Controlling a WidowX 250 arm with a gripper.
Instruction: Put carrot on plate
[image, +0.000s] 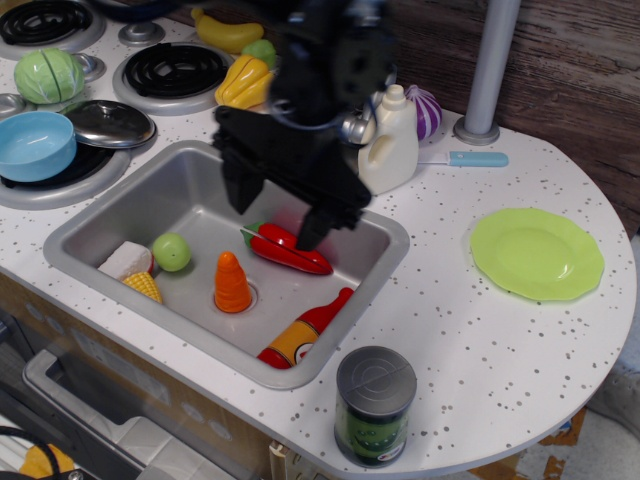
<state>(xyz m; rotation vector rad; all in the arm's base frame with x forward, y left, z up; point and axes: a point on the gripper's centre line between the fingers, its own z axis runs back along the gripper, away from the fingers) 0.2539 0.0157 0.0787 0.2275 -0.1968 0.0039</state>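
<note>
The carrot (232, 283) is a stubby orange cone standing upright on the sink floor near the drain. The lime-green plate (536, 253) lies bare on the counter at the right. My black gripper (275, 215) hangs over the sink, open and empty, its two fingers (240, 190) spread wide. It is above and to the right of the carrot, just over the red chili pepper (290, 250). It touches nothing.
The sink (100, 215) also holds a green ball (171, 251), a corn piece (140, 285), a white wedge and a red-and-yellow bottle (300, 335). A can (374, 405) stands on the front counter. A white jug (390, 140), faucet and blue bowl (35, 145) stand behind.
</note>
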